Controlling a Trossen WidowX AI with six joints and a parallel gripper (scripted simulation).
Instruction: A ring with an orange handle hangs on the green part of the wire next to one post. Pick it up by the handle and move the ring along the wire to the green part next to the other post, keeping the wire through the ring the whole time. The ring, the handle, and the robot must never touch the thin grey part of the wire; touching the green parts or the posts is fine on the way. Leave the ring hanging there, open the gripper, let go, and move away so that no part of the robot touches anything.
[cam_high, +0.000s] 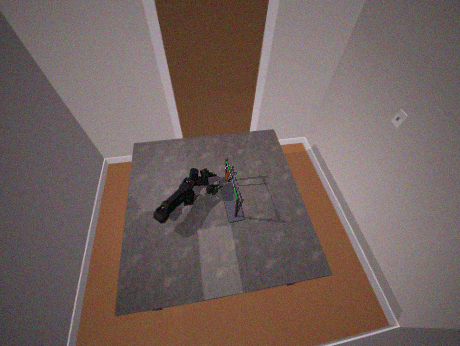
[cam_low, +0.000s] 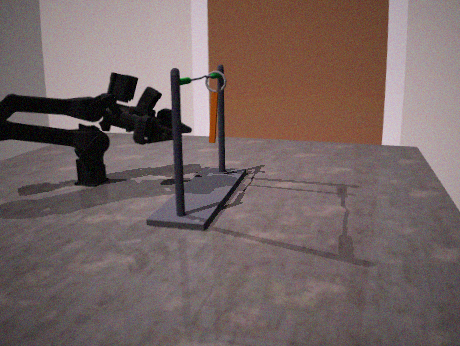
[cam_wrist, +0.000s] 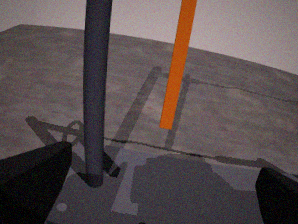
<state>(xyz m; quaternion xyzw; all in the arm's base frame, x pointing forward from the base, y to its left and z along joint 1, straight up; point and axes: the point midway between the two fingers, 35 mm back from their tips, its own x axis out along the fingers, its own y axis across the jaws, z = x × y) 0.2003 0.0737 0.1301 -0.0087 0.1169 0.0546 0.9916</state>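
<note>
Your gripper (cam_wrist: 149, 196) stands wide open, holding nothing, at handle height, short of the handle by the far post; the ring (cam_low: 216, 83) hangs on the far green wire section (cam_low: 215, 75), orange handle (cam_low: 213, 120) apparently dangling free

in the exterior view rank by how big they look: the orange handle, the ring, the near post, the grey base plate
Largest to smallest, as they appear:
1. grey base plate
2. near post, though it stands closer to the camera than the handle and ring, which inflates it
3. orange handle
4. ring
</note>
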